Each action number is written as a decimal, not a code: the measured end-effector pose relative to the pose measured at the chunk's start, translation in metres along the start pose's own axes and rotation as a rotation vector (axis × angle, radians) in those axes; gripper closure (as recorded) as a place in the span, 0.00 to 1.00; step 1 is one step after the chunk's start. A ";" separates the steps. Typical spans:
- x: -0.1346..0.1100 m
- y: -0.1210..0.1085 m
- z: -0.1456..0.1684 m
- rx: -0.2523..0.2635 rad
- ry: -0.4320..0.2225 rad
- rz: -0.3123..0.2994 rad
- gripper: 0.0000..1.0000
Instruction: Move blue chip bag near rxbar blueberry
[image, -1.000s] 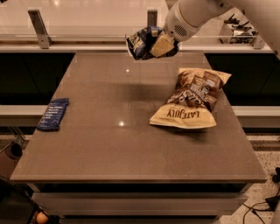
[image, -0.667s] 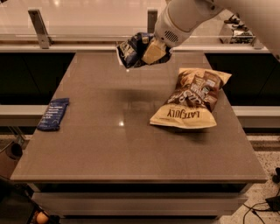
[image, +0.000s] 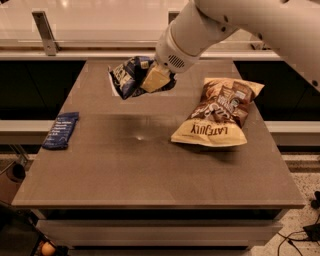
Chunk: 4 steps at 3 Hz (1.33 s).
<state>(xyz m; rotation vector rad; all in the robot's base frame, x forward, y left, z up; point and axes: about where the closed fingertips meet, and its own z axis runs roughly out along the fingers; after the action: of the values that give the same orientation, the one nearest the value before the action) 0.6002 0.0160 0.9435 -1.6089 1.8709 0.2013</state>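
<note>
My gripper (image: 150, 79) is shut on the blue chip bag (image: 127, 75), a wrinkly dark blue bag with white markings, and holds it in the air above the far middle of the table. The rxbar blueberry (image: 61, 130), a flat dark blue bar with white text lines, lies at the table's left edge, well to the left of and nearer than the bag. The white arm comes in from the upper right.
A larger tan-and-brown chip bag (image: 220, 112) lies on the right half of the brown table (image: 150, 175). A counter with a metal post (image: 45, 32) runs behind the table. Floor and cables show at the lower right.
The gripper has carried the blue chip bag leftwards and a little lower and nearer, towards the middle of the table. The bar and the tan bag have not moved.
</note>
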 end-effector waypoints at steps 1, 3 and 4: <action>-0.009 0.022 0.017 -0.087 -0.060 -0.019 1.00; -0.036 0.063 0.033 -0.300 -0.133 -0.120 1.00; -0.050 0.079 0.036 -0.397 -0.140 -0.180 1.00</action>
<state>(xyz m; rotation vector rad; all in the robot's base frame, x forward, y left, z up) 0.5422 0.0944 0.9211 -1.9585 1.6387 0.6220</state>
